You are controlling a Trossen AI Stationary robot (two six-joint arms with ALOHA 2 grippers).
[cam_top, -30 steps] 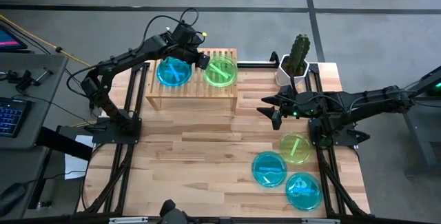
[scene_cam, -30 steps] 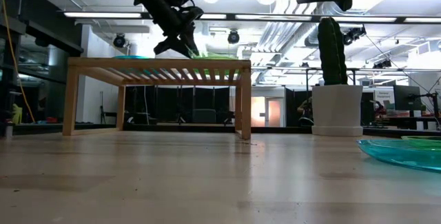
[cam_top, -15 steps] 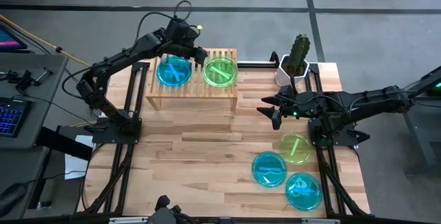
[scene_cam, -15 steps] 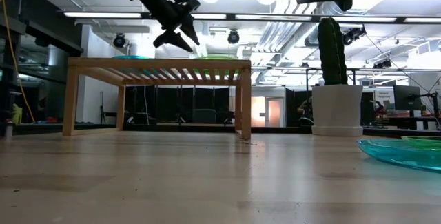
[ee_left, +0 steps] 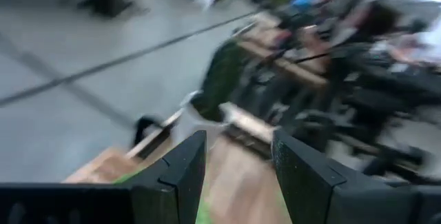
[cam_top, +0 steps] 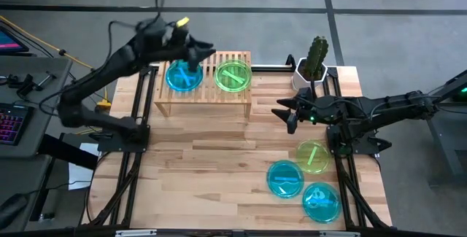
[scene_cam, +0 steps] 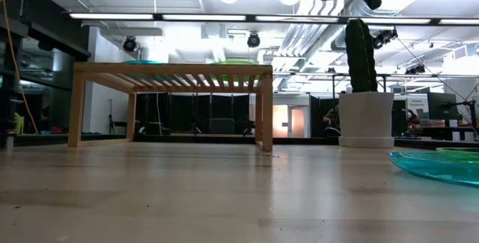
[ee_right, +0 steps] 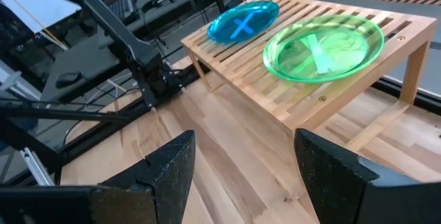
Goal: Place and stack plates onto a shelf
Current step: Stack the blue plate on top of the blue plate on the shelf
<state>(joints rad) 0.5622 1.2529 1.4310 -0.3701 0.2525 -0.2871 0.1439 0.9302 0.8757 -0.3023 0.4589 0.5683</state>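
The shelf (cam_top: 204,97) stands at the table's far left with one cyan plate (cam_top: 183,75) and one yellow-green plate (cam_top: 233,75) lying flat on its slats; the right wrist view shows both, the cyan plate (ee_right: 242,21) and the green plate (ee_right: 322,45). Near the table's right near corner lie a green plate (cam_top: 312,157) and two cyan plates (cam_top: 285,179) (cam_top: 321,201). My left gripper (cam_top: 198,50) is open and empty, high above the shelf's far edge near the cyan plate. My right gripper (cam_top: 286,115) is open and empty, hovering right of the shelf.
A cactus in a white pot (cam_top: 310,69) stands at the far edge, just behind my right arm. Bare wood (cam_top: 211,164) spreads across the table's middle and near left. In the low view the shelf's legs (scene_cam: 266,112) leave open room underneath.
My left gripper has drawn away from the green plate on the shelf, rising and swinging toward the table's far left, almost out of the low view. The green plate stays flat on the slats. My right arm has kept still.
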